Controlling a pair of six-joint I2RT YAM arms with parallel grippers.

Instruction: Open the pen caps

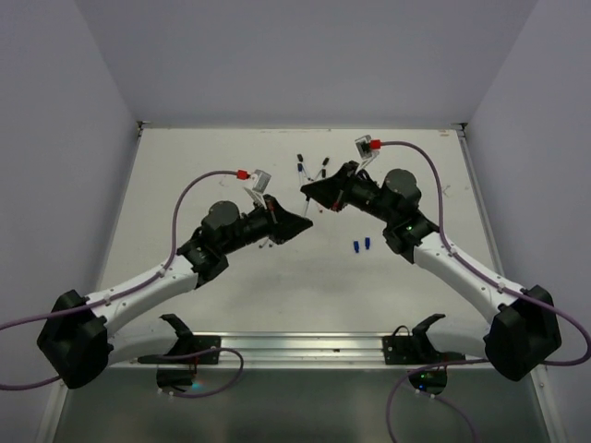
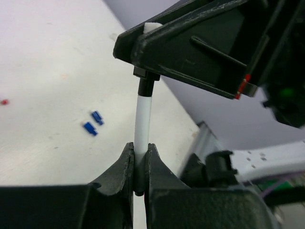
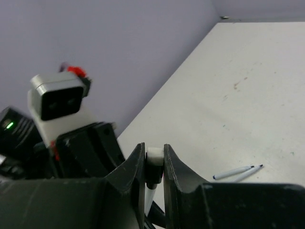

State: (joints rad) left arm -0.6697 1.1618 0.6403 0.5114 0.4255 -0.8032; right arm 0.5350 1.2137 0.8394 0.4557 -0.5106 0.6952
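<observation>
A white pen (image 2: 142, 119) stands between my two grippers above the middle of the table. My left gripper (image 2: 138, 145) is shut on the lower end of its barrel. The pen's black cap (image 2: 146, 87) sits at the upper end, and my right gripper (image 3: 154, 149) is shut on that cap (image 3: 153, 172), whose white tip shows between the jaws. In the top view the left gripper (image 1: 303, 221) and right gripper (image 1: 307, 190) are a short gap apart. Two loose blue caps (image 1: 361, 245) lie on the table near the right arm, also seen as blue caps (image 2: 93, 123) in the left wrist view.
Four more pens (image 1: 313, 167) lie at the back of the table, and two uncapped pens (image 3: 237, 171) show in the right wrist view. A small red cap (image 2: 4, 102) lies at the left wrist view's left edge. Grey walls close in three sides.
</observation>
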